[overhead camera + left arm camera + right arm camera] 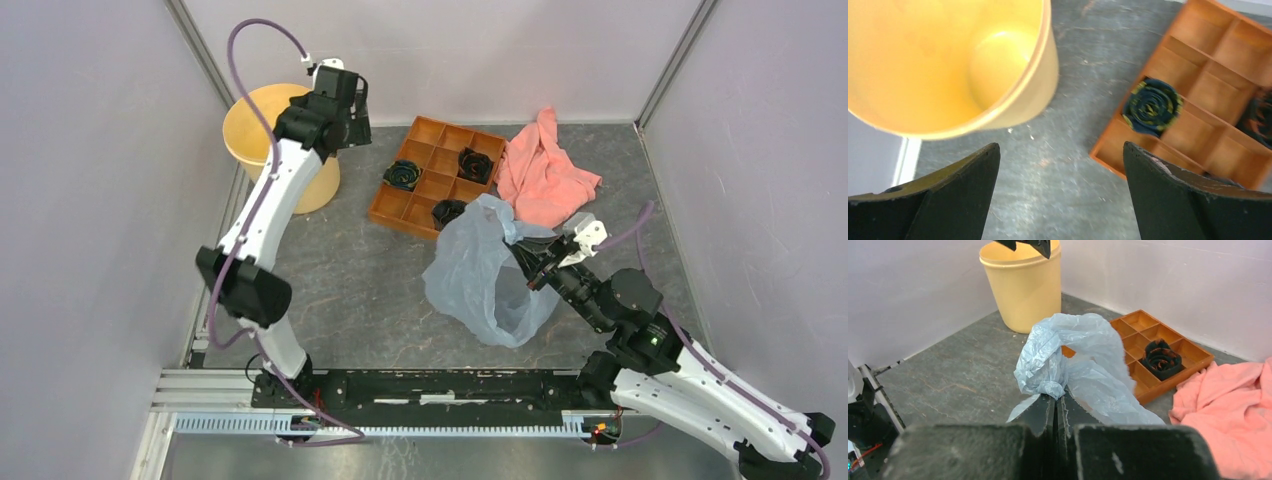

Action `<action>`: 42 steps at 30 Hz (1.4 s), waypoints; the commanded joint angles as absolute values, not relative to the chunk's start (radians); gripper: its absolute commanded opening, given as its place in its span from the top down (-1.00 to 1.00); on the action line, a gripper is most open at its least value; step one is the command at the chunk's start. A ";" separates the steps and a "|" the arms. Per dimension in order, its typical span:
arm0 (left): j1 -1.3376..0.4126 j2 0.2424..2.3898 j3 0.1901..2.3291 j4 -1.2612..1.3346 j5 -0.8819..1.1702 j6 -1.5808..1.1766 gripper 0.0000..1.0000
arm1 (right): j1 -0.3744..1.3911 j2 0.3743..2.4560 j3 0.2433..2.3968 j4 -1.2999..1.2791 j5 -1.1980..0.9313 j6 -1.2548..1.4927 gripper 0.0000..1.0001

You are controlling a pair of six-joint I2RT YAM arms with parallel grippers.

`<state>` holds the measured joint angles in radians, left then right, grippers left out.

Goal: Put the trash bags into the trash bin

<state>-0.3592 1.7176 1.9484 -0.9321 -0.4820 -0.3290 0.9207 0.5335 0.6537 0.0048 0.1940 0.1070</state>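
So, right gripper [1055, 399] was clamped shut on a bunched fold of the trash bag [1073, 347]. The pinch sat at the gathered part, so the rest of the film hung loose instead of ballooning. The bag was over the middle of the table [350, 290], well apart from the trash bin [262, 125] in the far-left corner. From the top view it overlapped the near corner of the orange tray [398, 212], contact unclear. The pink cloth [545, 172] lay just beyond. Left gripper [1060, 150] was moving with its jaws spread wide, holding nothing, just beside the bin's rim on the tray side. My read: on the move to steady the bin or take a handover, can't confirm which. The bin looked empty inside. Judgement: task barely begun. Next it needed a lift and carry across to the bin, with the film snagging on the tray as the main risk.
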 commanded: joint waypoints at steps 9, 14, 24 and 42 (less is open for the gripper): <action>-0.284 1.959 2.168 -0.933 -0.668 -0.135 -0.73 | 0.920 0.464 0.602 -0.053 0.242 0.013 0.99; -0.215 1.982 2.151 -0.921 -0.512 -0.144 -0.55 | 0.920 0.472 0.602 -0.044 0.250 0.013 0.99; -0.163 1.963 2.087 -0.923 -0.447 -0.139 -0.14 | 0.921 0.502 0.639 -0.024 0.201 0.048 0.99; -0.176 1.465 1.614 -0.935 -0.112 -0.202 0.96 | 0.920 0.613 0.741 -0.006 0.175 0.077 0.99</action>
